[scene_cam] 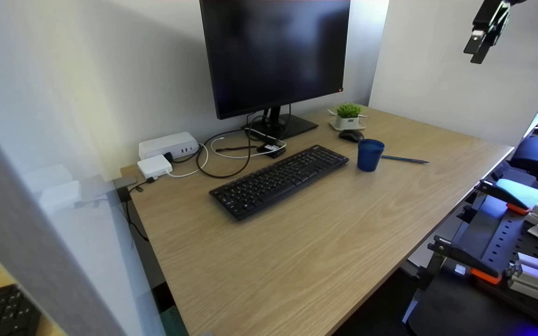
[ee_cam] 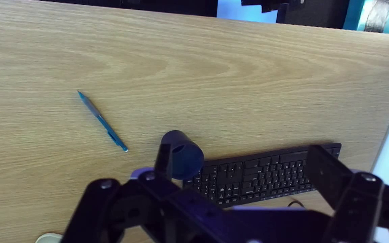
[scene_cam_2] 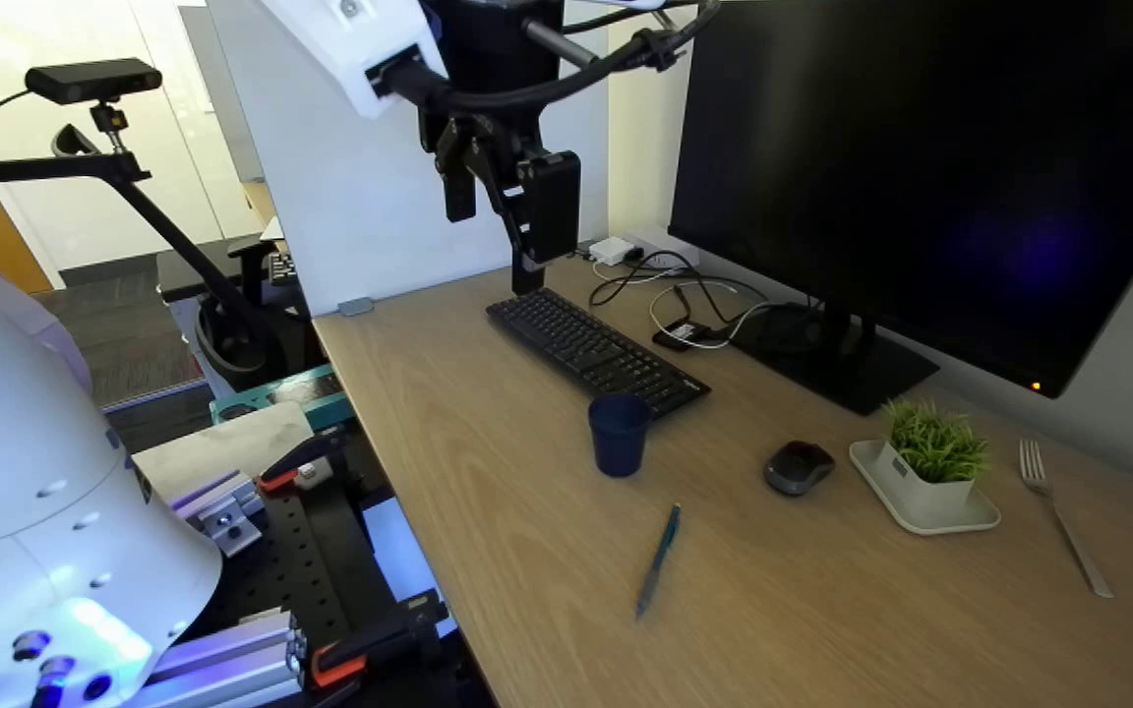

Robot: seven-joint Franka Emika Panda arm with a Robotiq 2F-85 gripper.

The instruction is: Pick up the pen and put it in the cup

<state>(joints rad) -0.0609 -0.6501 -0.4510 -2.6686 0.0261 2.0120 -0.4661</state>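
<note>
The thin blue-green pen lies flat on the desk in both exterior views (scene_cam: 405,159) (scene_cam_2: 659,560) and at the left of the wrist view (ee_cam: 102,120). The dark blue cup stands upright near it, apart from it, in both exterior views (scene_cam: 370,156) (scene_cam_2: 619,438). In the wrist view the cup (ee_cam: 188,158) is partly hidden by a finger. My gripper is open and empty, high above the desk, in both exterior views (scene_cam: 477,52) (scene_cam_2: 498,246). In the wrist view its fingers (ee_cam: 240,155) stand wide apart, with the keyboard seen between them.
A black keyboard (scene_cam: 280,182) lies beside the cup. A large monitor (scene_cam: 278,51), a mouse (scene_cam_2: 798,467), a potted plant (scene_cam_2: 930,457) on a white tray and a fork (scene_cam_2: 1058,511) are along the back. Cables and white boxes (scene_cam: 168,145) sit at the far end.
</note>
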